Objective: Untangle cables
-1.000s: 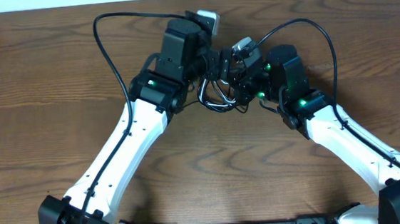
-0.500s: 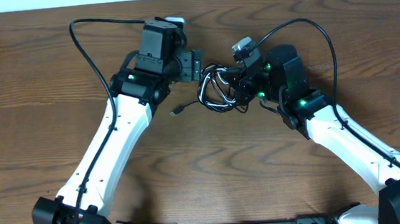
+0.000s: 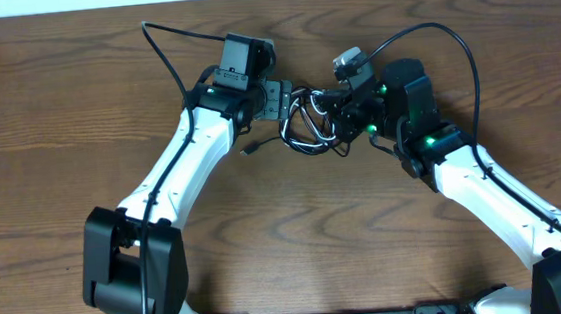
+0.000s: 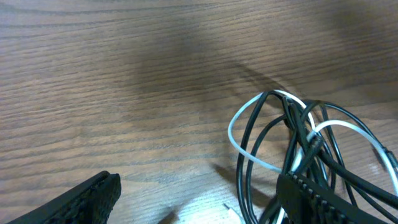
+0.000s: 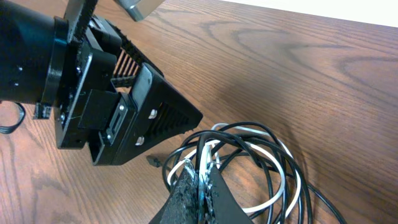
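One knotted heap of cables [image 3: 308,127] held up above the desk [image 3: 76,113] by the right jaws, midway between the two arms, with the white cable [image 4: 239,140] looped through the black ones.

Right jaws: clenched on a few strands at the heap's edge, apparently white and black pinched together. Left jaws: released and spread wide just beside the heap's far side, one finger [image 4: 323,199] over the strands, grasping nothing.

Judged risks:
- Dragging the whole heap and tightening the knot, if pulled from the right with several strands sharing one pinch.
- Catching more than one strand on the left too, if closed where they stand, so that both sides tug the same loops.
- Snagging the loose plug [image 3: 248,150], near the left arm, during any sideways sweep.

Safer to single out one strand before pulling.
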